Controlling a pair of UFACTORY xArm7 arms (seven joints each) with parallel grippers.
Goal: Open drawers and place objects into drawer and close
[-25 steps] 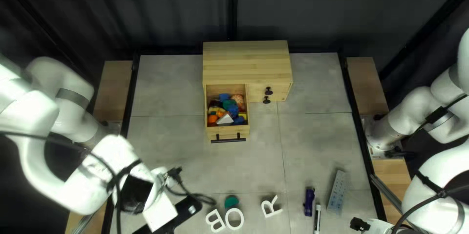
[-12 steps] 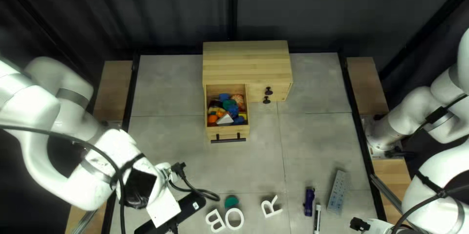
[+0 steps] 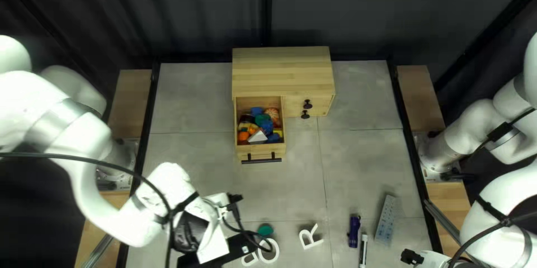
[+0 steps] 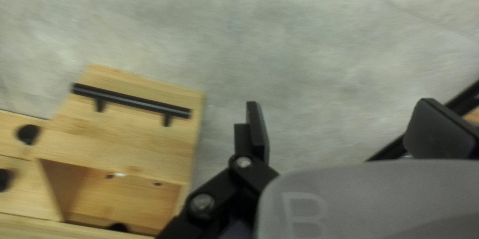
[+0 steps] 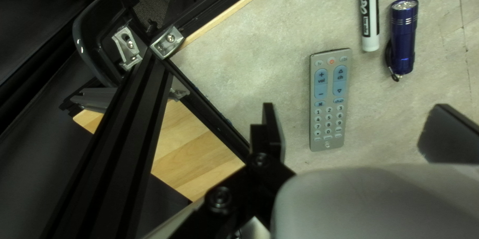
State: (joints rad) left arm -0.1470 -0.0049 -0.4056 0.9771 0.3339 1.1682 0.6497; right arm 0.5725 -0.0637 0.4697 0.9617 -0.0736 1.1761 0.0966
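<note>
My left gripper [image 3: 212,247] hangs over the near left of the table, left of the white letters; its fingertips are hidden there. In the left wrist view this gripper [image 4: 347,130] stands open, nothing between its fingers, beside the drawer's black bar handle [image 4: 130,101]. A wooden cabinet [image 3: 282,71] has its left drawer [image 3: 259,150] pulled out, holding several colourful small items [image 3: 263,122]; the left wrist view shows only bare wood inside. At the bottom right, my right gripper [image 3: 436,259] is partly cut off. The right gripper [image 5: 358,131] is open, the remote [image 5: 330,100] ahead of it.
White letters, including an R [image 3: 310,236], lie near the front beside a green piece [image 3: 265,230]. Right of them are a blue flashlight [image 3: 354,231], a marker [image 3: 363,251] and the remote [image 3: 385,219]. Two black knobs [image 3: 307,104] project from the cabinet's right side.
In the top left view, my left arm has moved right, carrying its gripper and cable closer to the letters and partly over the B and O. My right arm and the drawer look unchanged.
</note>
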